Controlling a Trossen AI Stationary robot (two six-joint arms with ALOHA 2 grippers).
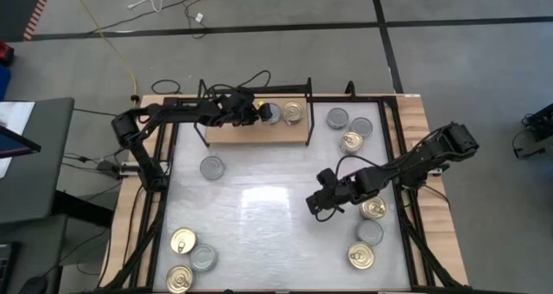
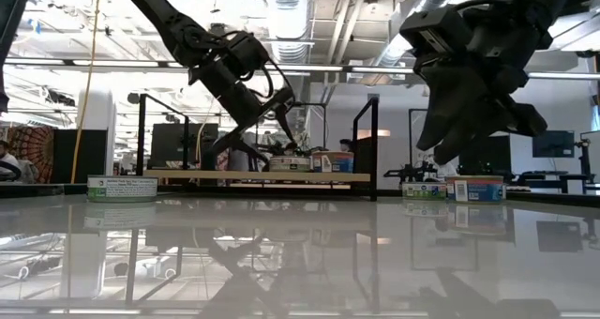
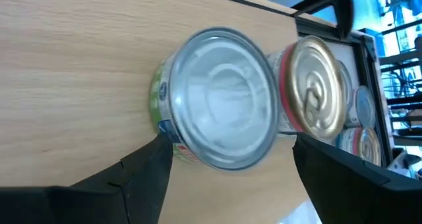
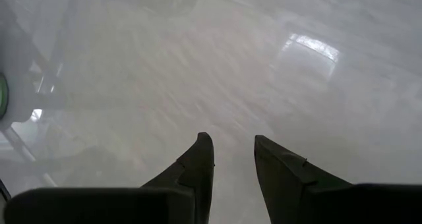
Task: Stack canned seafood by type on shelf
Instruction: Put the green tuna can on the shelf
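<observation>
From the high view, the left gripper (image 1: 259, 111) is over the shelf (image 1: 233, 135) at the far side of the worktop (image 1: 268, 242), just beside a silver-top can (image 1: 270, 113) that stands next to a gold-top can (image 1: 294, 112). Other cans lie scattered on the worktop. The right gripper (image 1: 318, 204) hangs over the middle right.

In the low view, the left gripper is low at the shelf; its contact with the can is perhaps none, but this is hard to see.

In the left wrist view, the fingers (image 3: 148, 174) are apart, on either side of the silver-top can, not pressing it.

In the right wrist view, the right fingers (image 4: 201, 161) are a little apart, holding nothing.
</observation>
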